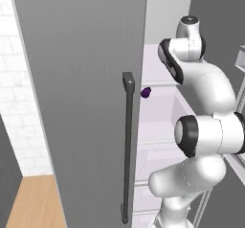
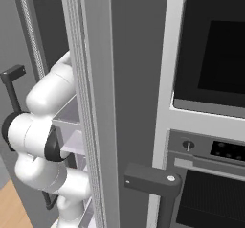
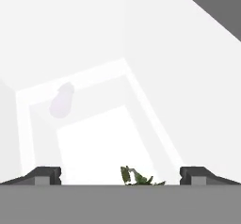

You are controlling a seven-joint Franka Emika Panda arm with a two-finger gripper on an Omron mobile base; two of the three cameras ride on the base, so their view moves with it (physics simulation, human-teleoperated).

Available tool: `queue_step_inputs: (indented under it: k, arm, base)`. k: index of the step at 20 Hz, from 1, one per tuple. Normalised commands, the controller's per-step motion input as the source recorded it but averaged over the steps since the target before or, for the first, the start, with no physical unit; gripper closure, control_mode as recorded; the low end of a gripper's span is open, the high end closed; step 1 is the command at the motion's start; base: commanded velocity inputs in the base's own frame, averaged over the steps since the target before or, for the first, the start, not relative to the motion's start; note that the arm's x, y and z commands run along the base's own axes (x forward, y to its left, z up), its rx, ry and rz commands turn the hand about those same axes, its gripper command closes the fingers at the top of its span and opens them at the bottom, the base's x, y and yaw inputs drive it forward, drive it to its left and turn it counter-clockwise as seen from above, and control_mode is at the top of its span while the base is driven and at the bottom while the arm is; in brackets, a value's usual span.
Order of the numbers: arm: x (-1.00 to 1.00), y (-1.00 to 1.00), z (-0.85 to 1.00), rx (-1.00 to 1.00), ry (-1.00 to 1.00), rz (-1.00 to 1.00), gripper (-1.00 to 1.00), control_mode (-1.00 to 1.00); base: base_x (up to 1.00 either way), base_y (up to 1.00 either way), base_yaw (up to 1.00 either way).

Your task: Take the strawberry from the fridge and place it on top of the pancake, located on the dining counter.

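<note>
Matte grey and smooth, the fridge (image 1: 81,78) stands with its doors swung wide, the long dark bar handle (image 1: 127,145) running down the near door's edge. The white arm (image 1: 206,121) reaches past it into the pale interior, where the shelves (image 1: 158,102) look glossy, almost glowing. A small dark purple fruit (image 1: 146,92) sits on one shelf, round and shiny.

From the hand's own view, the gripper (image 3: 120,175) has its two small dark fingertips (image 3: 46,175) standing wide apart, nothing between them touched as yet. Right between them, at the bottom edge, pokes the ragged dark green top of the strawberry (image 3: 135,178); its red body is hidden below the edge. So the berry lies on the white fridge shelf, just under the hand.

I'd judge this the approach for the pick: the fingers straddle the berry but haven't closed. Next calls for a short descent and a gentle squeeze, since a berry that tiny, soft and rounded could easily slip out. To the right, the black-glass wall oven (image 2: 215,59) gleams, flat and hard.
</note>
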Motion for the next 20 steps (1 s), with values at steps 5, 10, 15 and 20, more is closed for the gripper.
queue_step_inputs:
  k: [5,10,15,20]
  arm:
    - [-0.21,-0.04,-0.21,0.04,-0.03,0.0,-1.0,-1.0]
    - [-0.03,0.0,-0.31,0.0,0.0,0.0,1.0,-1.0]
    - [0.0,0.0,-0.24,-0.02,0.0,0.0,1.0,-1.0]
    - [-0.71,0.27,0.14,0.0,-0.13,-0.03,1.0,-1.0]
  base:
    - [0.0,0.0,0.0]
    - [0.0,0.0,0.0]
    - [0.0,0.0,0.0]
    - [0.0,0.0,0.0]
